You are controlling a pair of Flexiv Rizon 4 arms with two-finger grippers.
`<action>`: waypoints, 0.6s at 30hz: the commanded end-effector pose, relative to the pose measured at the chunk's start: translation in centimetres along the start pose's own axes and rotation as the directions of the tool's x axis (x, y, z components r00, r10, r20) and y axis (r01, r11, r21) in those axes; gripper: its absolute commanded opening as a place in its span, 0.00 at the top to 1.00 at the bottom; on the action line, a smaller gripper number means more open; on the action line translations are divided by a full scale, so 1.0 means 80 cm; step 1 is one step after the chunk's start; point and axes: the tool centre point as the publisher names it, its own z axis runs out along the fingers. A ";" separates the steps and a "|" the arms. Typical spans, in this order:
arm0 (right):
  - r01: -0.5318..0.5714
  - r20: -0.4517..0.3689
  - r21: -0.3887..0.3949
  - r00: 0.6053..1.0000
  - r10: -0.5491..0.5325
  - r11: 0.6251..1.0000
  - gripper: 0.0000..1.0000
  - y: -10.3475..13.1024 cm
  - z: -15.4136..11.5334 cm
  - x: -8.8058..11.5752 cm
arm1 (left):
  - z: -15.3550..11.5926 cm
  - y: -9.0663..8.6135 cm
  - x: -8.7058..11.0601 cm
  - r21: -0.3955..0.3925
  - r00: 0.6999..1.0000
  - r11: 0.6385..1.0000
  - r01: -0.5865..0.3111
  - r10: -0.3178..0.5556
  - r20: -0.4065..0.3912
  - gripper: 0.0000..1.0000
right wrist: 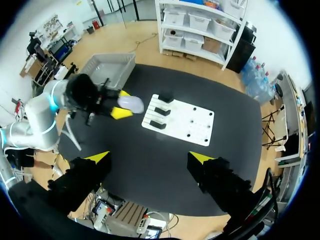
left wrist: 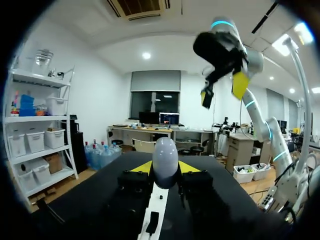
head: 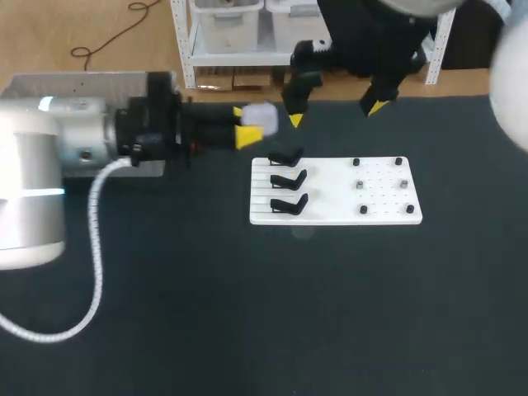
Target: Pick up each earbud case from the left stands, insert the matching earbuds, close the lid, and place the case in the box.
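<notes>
Near half of the counter: judged the best open room for arm travel. Middle: white board with three black stands, no case seen on them. Just beyond its far left corner, the left pincer is clenched on the earbud case, above the surface. Case judged light, rigid and smooth-shelled, so liable to slip; grip the broad sides, clear of the lid. Right pincer is released, high near the far edge. Grey box sits far left.

White left arm has ribbed hose and seemingly black, yellow-tipped gripper.
</notes>
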 end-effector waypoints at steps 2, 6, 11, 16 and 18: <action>-0.002 0.188 -0.001 0.982 0.002 1.000 0.00 -0.002 0.000 0.007 | -0.078 -0.039 -0.023 -0.369 0.999 0.929 0.037 -0.028 0.030 1.00; -0.002 0.188 -0.001 0.982 0.002 1.000 0.00 -0.002 0.000 0.007 | -0.129 -0.016 -0.015 -0.476 0.999 0.879 0.033 -0.046 -0.015 1.00; -0.002 0.188 -0.001 0.982 0.002 1.000 0.00 -0.002 0.000 0.007 | -0.181 0.057 0.017 -0.605 0.992 0.795 0.053 -0.110 -0.058 1.00; -0.002 0.188 -0.001 0.982 0.002 1.000 0.00 -0.002 0.000 0.007 | -0.216 0.142 0.059 -0.678 0.981 0.734 0.035 -0.154 -0.117 1.00; -0.002 0.188 -0.001 0.982 0.002 1.000 0.00 -0.002 0.000 0.007 | -0.228 0.172 0.068 -0.706 0.974 0.708 0.000 -0.161 -0.161 1.00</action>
